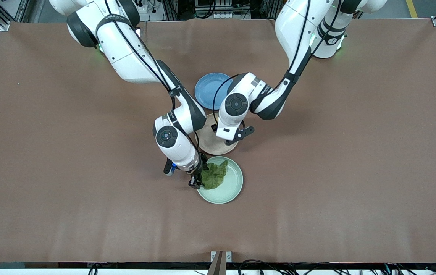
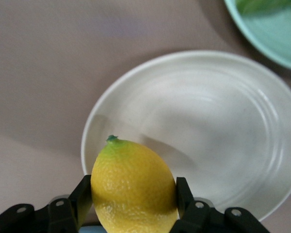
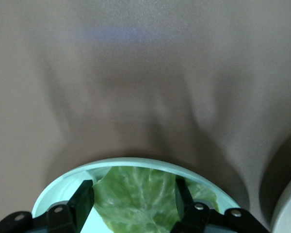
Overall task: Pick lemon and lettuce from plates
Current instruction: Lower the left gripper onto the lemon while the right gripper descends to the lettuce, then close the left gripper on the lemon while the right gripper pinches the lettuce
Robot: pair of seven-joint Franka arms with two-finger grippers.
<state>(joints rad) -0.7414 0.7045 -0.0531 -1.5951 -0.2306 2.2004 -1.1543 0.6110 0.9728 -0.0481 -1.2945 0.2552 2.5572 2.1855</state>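
Left gripper (image 2: 134, 194): over the round beige-pink plastic plate (image 1: 207, 143), its two black fingers pinching the small oval bright yellow lemon (image 2: 133, 187) from either side.
Lemon: seen only in the left wrist view, held above the plate's rim; in the front view the left arm's wrist hides it.
Beige-pink plate: bare inside in the left wrist view (image 2: 208, 131); it lies between the round blue plate (image 1: 207, 89) and the mint one.
Right gripper (image 1: 197, 179): at the rim of the round pale mint green plastic plate (image 1: 230, 187), at the edge toward the right arm's end of the table.
Lettuce: the dark green wrinkly leaf (image 1: 215, 175) lies on the mint plate; the right wrist view shows it (image 3: 136, 199) between the spread fingers, but not whether they touch it.
Table: brown covering (image 1: 336, 160).
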